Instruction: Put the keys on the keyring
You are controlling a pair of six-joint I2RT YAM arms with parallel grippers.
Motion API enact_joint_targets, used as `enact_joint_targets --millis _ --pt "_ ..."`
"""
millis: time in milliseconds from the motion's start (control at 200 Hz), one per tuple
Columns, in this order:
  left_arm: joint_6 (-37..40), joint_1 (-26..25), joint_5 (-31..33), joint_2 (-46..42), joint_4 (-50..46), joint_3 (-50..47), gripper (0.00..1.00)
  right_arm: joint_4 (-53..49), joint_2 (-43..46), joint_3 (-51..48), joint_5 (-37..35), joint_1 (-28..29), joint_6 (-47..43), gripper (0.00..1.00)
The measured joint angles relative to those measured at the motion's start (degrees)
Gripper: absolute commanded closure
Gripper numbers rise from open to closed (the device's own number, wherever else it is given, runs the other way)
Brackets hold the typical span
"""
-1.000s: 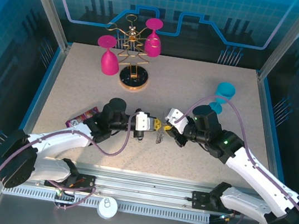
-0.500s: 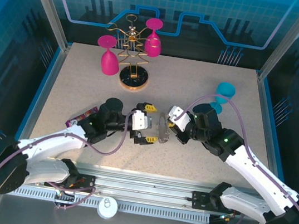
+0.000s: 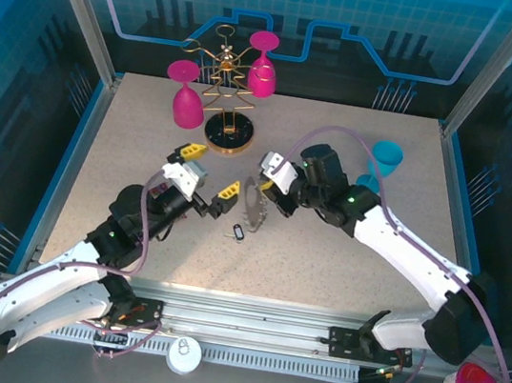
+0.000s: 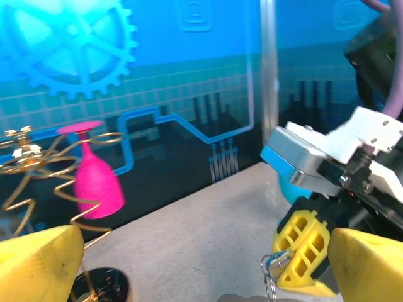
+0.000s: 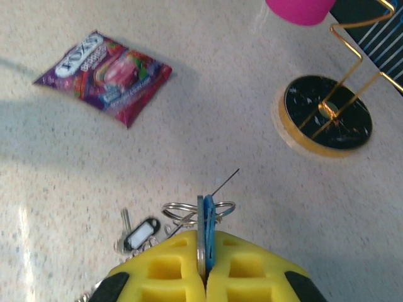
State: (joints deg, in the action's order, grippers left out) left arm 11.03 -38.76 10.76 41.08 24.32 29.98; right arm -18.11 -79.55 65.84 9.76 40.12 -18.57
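While the right gripper (image 5: 204, 269) is clenched on the blue-headed key (image 5: 208, 228), the left gripper (image 3: 208, 171) is released, its two yellow fingers (image 4: 39, 265) spread wide just left of it. There are two keys and one keyring (image 3: 254, 211). The blue-headed key sits edge-on between the right pads, its long axis in line with the fingers and pointing out past their tips, with a small split ring (image 5: 189, 209) at its end. The dark-rimmed key (image 5: 140, 234) lies flat on the table (image 3: 138, 145), slantwise, just beside the keyring's lower end. The beaded grey loop hangs below the right gripper, its long axis close to vertical. Two pink wine glasses (image 3: 187, 97) hang on one gold rack (image 3: 227, 134). One teal glass (image 3: 384, 157) and one candy packet (image 5: 104, 60) rest on the table.
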Motion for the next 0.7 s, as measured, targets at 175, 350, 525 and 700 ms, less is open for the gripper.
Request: enact_joint_targets --millis 175,350,525,700 --pt "-3.1 0.3 4.5 -0.3 0.5 -0.7 0.01 4.5 -5.5 -0.4 1.4 -0.8 3.6 1.00" --pt "-5.2 1.0 6.3 0.8 0.3 -0.9 0.01 3.3 -8.6 -2.6 0.9 -5.7 4.3 1.00" --pt "-6.8 1.9 6.6 2.6 -0.5 -0.9 0.01 -3.0 -8.7 -4.3 -6.6 -9.2 1.1 1.00" --pt "-8.2 2.7 6.6 4.8 -2.3 -0.9 0.01 -10.2 -8.1 -6.5 -17.5 -9.4 -2.6 1.00"
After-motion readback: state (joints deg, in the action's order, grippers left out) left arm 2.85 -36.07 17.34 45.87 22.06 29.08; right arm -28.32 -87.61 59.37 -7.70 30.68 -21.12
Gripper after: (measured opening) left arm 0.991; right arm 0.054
